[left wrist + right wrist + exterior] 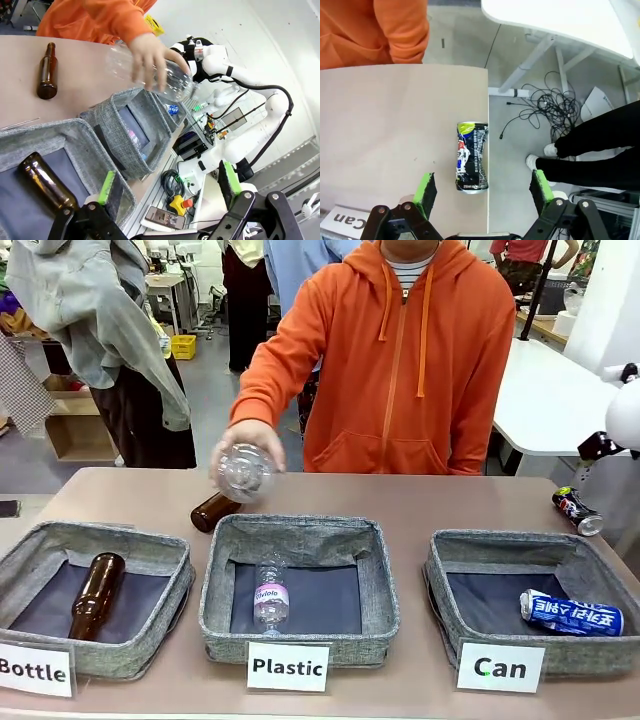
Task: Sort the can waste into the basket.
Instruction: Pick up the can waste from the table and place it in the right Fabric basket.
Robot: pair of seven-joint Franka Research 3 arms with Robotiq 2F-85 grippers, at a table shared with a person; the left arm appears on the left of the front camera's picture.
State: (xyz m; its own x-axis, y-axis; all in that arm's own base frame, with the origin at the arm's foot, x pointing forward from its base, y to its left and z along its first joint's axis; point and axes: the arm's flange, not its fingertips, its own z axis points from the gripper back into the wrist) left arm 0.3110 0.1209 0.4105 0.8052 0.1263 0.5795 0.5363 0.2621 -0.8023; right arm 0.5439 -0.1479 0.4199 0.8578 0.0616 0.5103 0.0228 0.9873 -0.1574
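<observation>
The blue can [572, 614] lies on its side in the grey basket [530, 545] signed "Can"; it is also small in the left wrist view as the blue can [173, 109]. The dark crushed can [578, 511] lies on the table behind that basket, near the right edge. My right gripper [482, 187] hangs above this dark can [472, 157], open, with the can below the gap between the green pads [426, 192]. My left gripper [167, 182] is open on my side of the baskets with nothing between its fingers.
A person in an orange hoodie holds a clear plastic bottle [243, 472] over the "Plastic" basket [300, 535], which holds another bottle [270, 590]. One brown bottle [213, 510] lies on the table, another brown bottle [95, 592] in the "Bottle" basket [60, 540]. The table edge runs beside the dark can.
</observation>
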